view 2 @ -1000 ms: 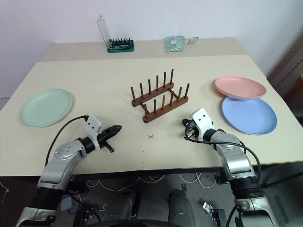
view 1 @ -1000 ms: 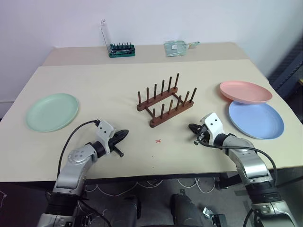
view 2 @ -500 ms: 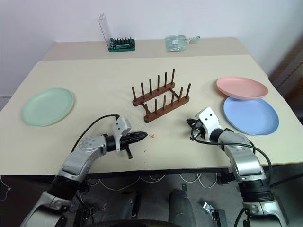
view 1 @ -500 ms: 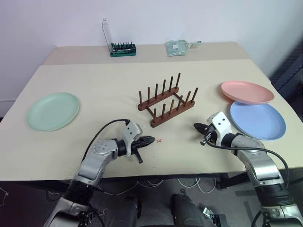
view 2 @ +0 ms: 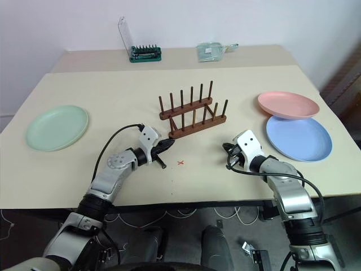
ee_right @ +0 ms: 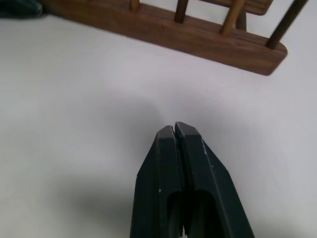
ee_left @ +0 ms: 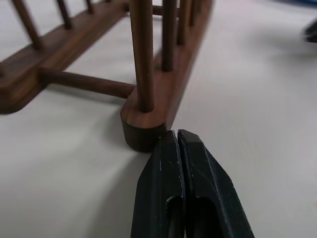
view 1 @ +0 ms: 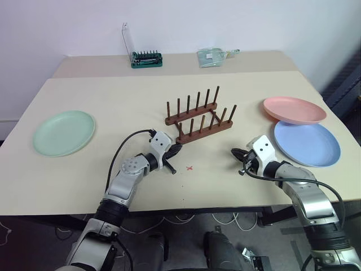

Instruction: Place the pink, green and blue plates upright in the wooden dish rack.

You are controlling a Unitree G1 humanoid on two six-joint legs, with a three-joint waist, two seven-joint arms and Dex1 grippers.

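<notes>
My left tool (ee_left: 176, 136), fingers together, noses against the dark wooden peg rack's (view 1: 198, 119) near corner; right tool (ee_right: 174, 128) likewise closed. The shallow matte pink (view 1: 294, 109), blue (view 1: 306, 143) and green (view 1: 63, 132) plates lie flat on the tabletop (view 1: 113, 101); they look light, stiff and slippery, so I'd pinch their rims.

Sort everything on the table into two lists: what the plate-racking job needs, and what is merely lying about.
Needed: salmon pink round plate; pale mint green round plate; light blue round plate; dark brown wooden pegged dish rack.
Lying about: green screwdriver-bit holder; clear plastic packet.
</notes>
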